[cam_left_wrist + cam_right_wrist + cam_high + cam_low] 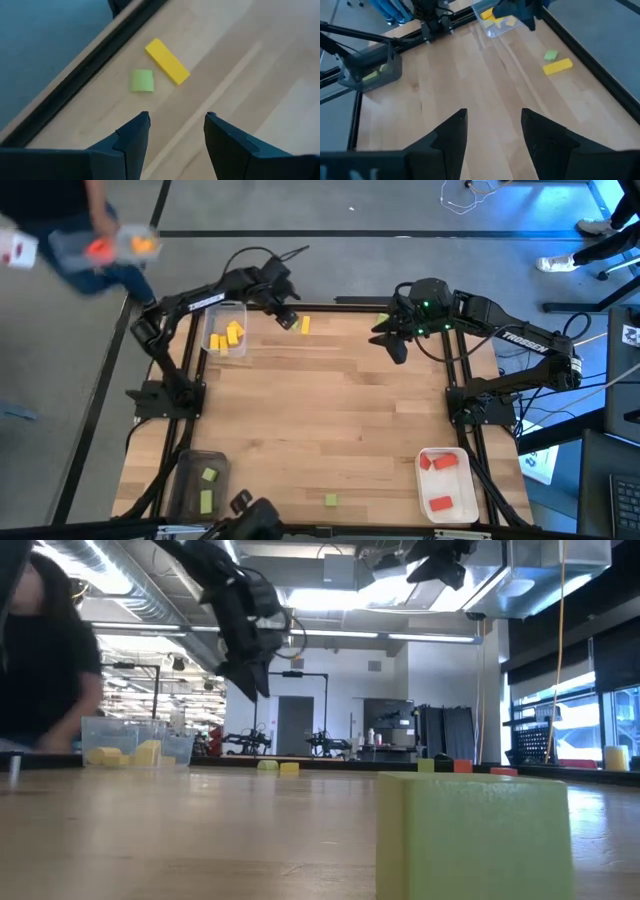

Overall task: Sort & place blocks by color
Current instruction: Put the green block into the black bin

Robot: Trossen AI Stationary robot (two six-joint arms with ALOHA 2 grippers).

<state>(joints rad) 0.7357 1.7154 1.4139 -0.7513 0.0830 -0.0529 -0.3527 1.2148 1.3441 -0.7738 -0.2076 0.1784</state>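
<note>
A yellow block [305, 325] lies flat on the table near its far edge, and a small light green block [142, 80] lies beside it. My left gripper [287, 317] hovers open and empty just left of them, and both blocks show ahead of its fingers [172, 131]. My right gripper [392, 343] is open and empty above the far right of the table. From there it sees the yellow block [557, 66] and the green block [550, 55]. Another green block [330, 500] lies near the table's front edge and fills the low view [470, 835].
A clear tray [225, 335] with yellow blocks stands at the far left. A dark tray [203, 483] with green blocks is at the near left, and a white tray [446, 484] with red blocks at the near right. A person [90, 230] stands beyond the far left corner holding a container.
</note>
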